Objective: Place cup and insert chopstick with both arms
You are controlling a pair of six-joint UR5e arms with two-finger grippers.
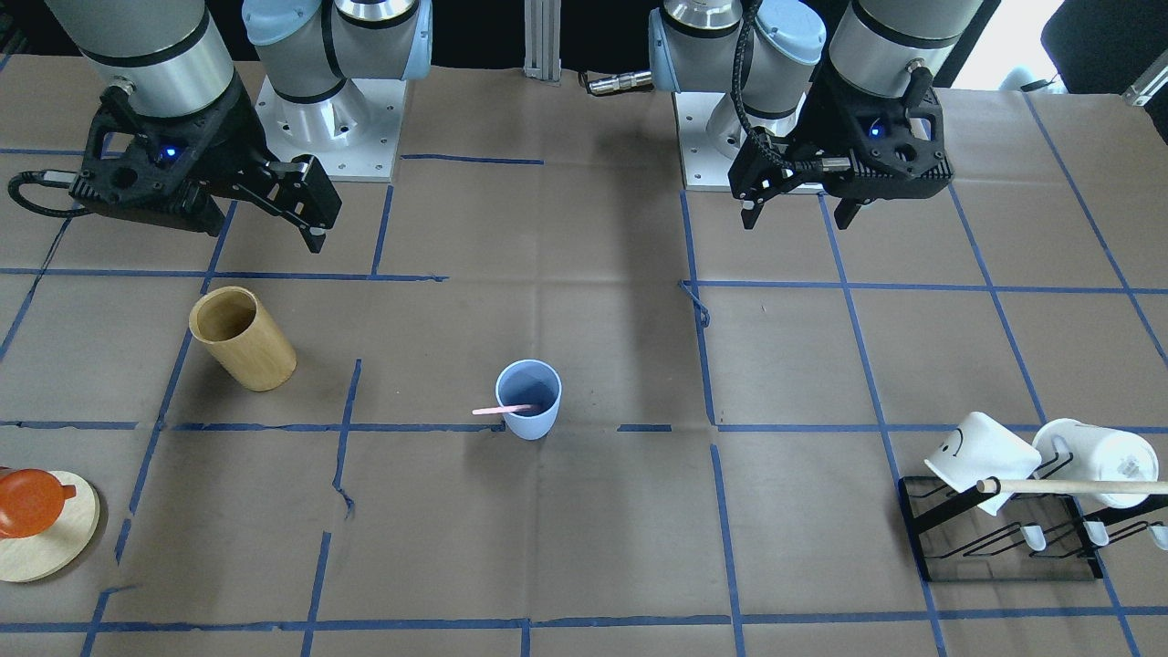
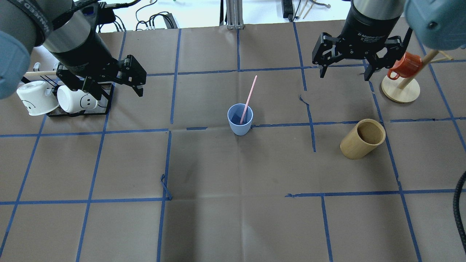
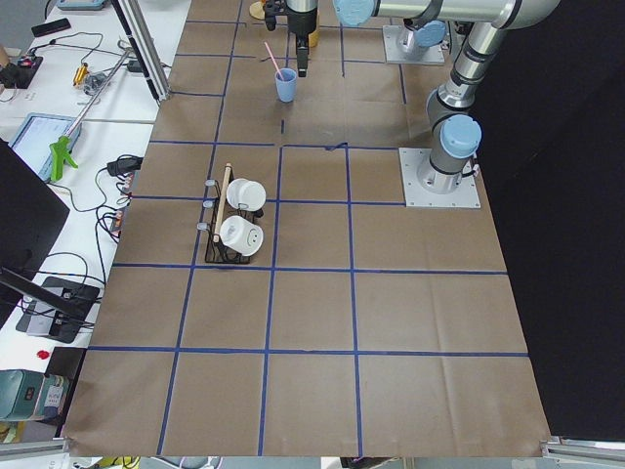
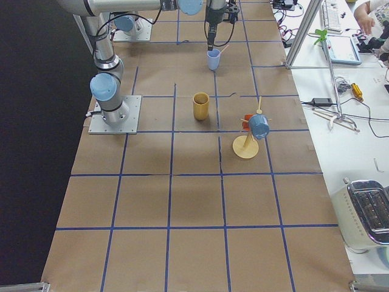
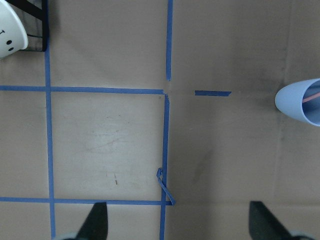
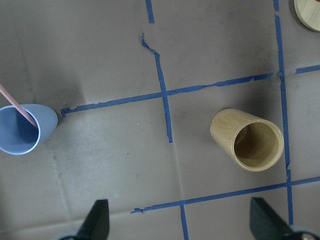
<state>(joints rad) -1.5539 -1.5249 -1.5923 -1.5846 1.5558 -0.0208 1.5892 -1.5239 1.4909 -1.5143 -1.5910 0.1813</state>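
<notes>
The light blue cup (image 2: 240, 120) stands upright at the table's middle; it also shows in the front view (image 1: 529, 401). One pale pink chopstick (image 2: 249, 94) leans in it, its upper end sticking out over the rim. My left gripper (image 2: 119, 95) is open and empty, raised above the table well to the cup's left. In the left wrist view (image 5: 180, 222) the cup (image 5: 302, 102) is at the right edge. My right gripper (image 2: 344, 75) is open and empty, raised to the cup's far right. In the right wrist view (image 6: 181, 220) the cup (image 6: 22, 130) is at the left.
A tan wooden cylindrical holder (image 2: 362, 139) stands right of the cup. A black rack (image 2: 82, 112) with two white mugs (image 2: 38, 97) sits under my left arm. A red mug (image 2: 404, 65) hangs on a wooden stand (image 2: 400, 92) at the back right.
</notes>
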